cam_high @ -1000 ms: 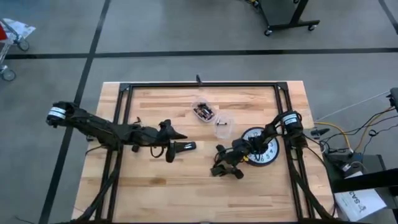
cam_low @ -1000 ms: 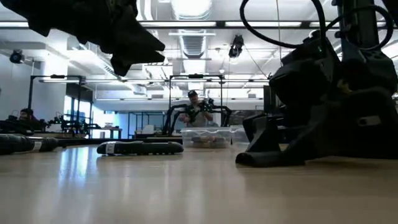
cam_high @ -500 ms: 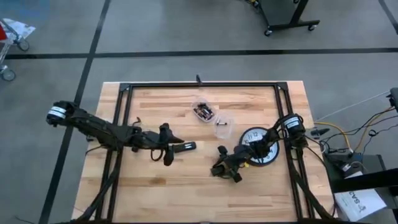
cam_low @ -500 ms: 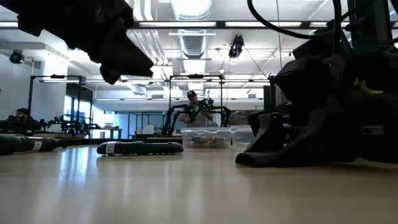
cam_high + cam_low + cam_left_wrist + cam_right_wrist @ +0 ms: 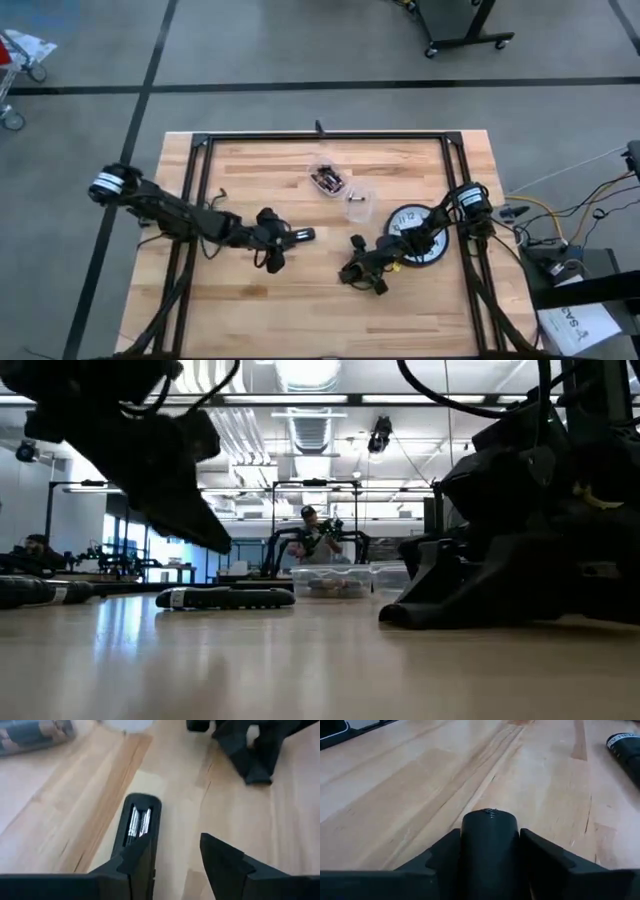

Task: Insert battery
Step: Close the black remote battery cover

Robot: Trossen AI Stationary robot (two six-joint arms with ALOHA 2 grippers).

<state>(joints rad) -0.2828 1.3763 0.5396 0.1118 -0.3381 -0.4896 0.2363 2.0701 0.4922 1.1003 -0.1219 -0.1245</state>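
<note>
A black remote (image 5: pixel 296 237) lies flat on the table, its back up. The left wrist view shows its battery bay (image 5: pixel 138 821) uncovered, with two batteries side by side in it. My left gripper (image 5: pixel 271 249) hovers open just above the remote's near end, tipped down toward it, one finger (image 5: pixel 136 865) over the remote's body. Near the table's middle my right gripper (image 5: pixel 358 272) is low over the wood and shut on a black piece with a rounded end (image 5: pixel 490 827). My right gripper pinches the black piece between its two fingers, one on each long side (image 5: pixel 468 845). The rounded end sticks out forward past the fingertips. The fingers lie along the piece and slant down toward the table. Whether the piece touches the wood I cannot tell.
A round wall clock (image 5: pixel 425 245) lies face up under the right arm. A clear tub of batteries (image 5: pixel 328 180) and a small clear cup (image 5: pixel 358 203) stand farther back. A black metal frame (image 5: pixel 320 137) runs around the table's far edge and sides.
My left gripper has come down and tipped forward over the remote, shifting slightly toward the table's near edge. The remote has stayed where it was. My right gripper has shifted a little toward the near edge, still shut on the black piece.
</note>
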